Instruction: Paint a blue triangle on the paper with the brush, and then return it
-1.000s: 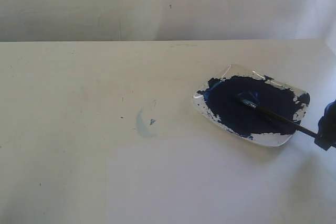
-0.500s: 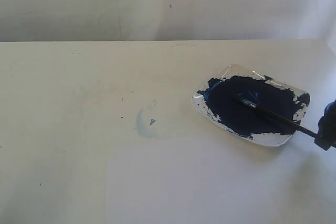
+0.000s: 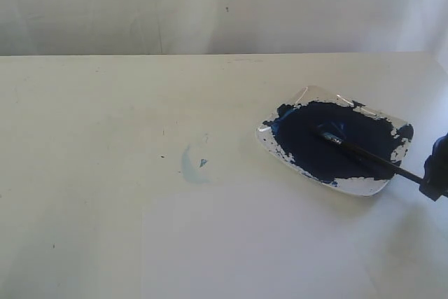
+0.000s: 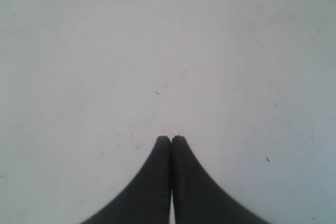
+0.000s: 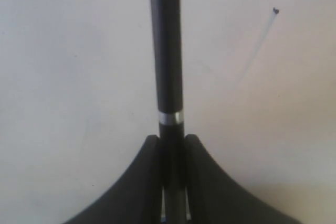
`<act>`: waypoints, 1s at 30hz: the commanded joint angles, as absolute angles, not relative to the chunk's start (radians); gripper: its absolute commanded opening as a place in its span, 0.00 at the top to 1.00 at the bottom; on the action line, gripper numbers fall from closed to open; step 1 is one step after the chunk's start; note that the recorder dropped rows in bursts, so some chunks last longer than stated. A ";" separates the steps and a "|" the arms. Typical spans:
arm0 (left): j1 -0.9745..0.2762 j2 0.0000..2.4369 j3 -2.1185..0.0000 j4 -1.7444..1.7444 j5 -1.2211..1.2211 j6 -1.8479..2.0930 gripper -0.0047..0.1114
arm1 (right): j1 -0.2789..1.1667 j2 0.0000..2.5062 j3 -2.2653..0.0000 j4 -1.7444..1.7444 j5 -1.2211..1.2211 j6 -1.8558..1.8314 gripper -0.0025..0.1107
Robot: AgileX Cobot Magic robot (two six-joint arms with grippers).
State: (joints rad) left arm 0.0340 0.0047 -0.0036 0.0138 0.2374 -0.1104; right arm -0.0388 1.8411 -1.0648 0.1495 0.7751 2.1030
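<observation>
The right end effector (image 3: pixel 430 178) is clamped on the thin black-handled brush (image 3: pixel 364 152). The brush reaches out ahead of it, bristles resting in the navy paint (image 3: pixel 308 146) of the clear rectangular dish (image 3: pixel 364 188). The large white sheet of paper (image 3: pixel 259 243) lies on the cream worktop (image 3: pixel 105 117) to its left. The left end effector (image 4: pixel 170 139) has its fingers pressed together, empty.

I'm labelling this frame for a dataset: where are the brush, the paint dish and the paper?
brush (image 3: pixel 371 156): exterior view, middle of the black handle.
paint dish (image 3: pixel 361 185): exterior view, bare white part by its rim.
paper (image 3: pixel 245 257): exterior view, blank part of the sheet.
</observation>
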 commanded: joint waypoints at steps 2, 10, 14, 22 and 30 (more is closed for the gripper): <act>0.036 0.000 0.000 0.009 0.235 -0.108 0.96 | -0.045 1.843 -1.069 0.138 0.779 2.104 0.98; 0.036 0.000 0.000 0.009 0.235 -0.108 0.96 | -0.045 1.843 -1.069 0.138 0.779 2.104 0.98; 0.036 0.000 0.000 0.009 0.235 -0.108 0.96 | -0.045 1.843 -1.069 0.138 0.777 2.104 0.98; 0.036 0.000 0.000 0.009 0.235 -0.108 0.96 | -0.045 1.836 -1.069 0.138 0.779 2.091 0.98; 0.036 0.000 0.000 0.009 0.235 -0.108 0.96 | -0.045 1.765 -1.069 0.138 0.639 1.873 0.98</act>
